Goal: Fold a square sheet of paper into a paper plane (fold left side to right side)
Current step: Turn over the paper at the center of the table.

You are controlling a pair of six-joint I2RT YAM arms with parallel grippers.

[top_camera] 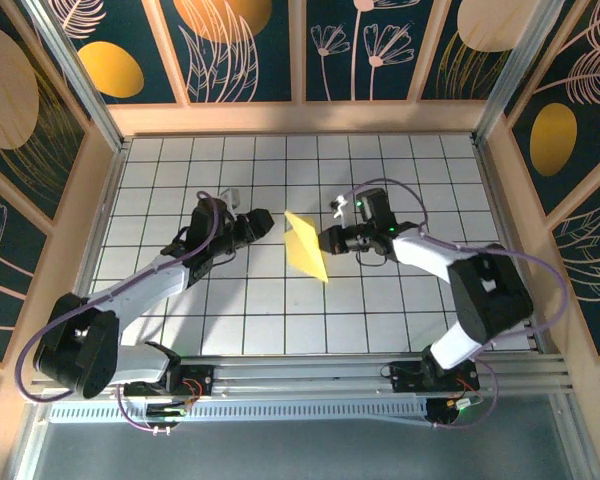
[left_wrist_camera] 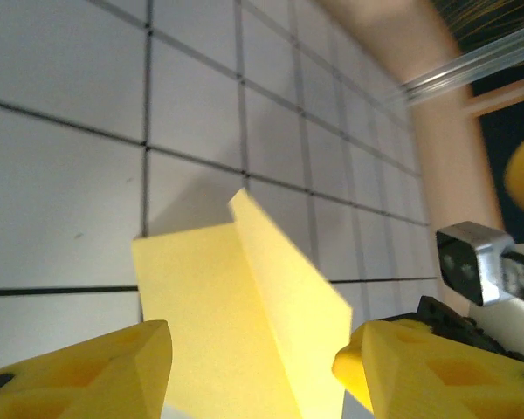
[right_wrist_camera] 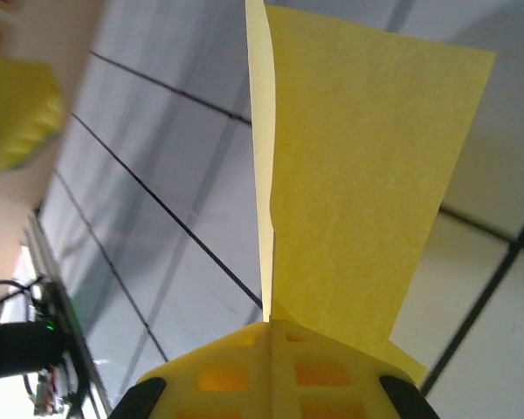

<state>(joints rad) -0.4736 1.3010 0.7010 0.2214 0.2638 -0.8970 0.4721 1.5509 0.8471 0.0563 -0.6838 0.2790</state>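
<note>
Left arm (top_camera: 145,285) and right arm (top_camera: 422,250): black joints, white links, yellow fingers (left_wrist_camera: 96,371)
Purple cables (top_camera: 216,215) loop along both; a green light (top_camera: 390,226) glows near the right wrist

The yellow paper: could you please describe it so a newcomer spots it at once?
Find the middle of the white gridded table. The yellow paper stands there folded, pinched in the right claw. Unlike the blocky yellow claw fingers, it is thin and creased.

Bottom of square sheet of paper (left_wrist_camera: 244,332) cut off between left fingers (left_wrist_camera: 96,371). Near end hidden by right fingers (right_wrist_camera: 271,371); yellow blob (right_wrist_camera: 17,113) at left too blurred.
</note>
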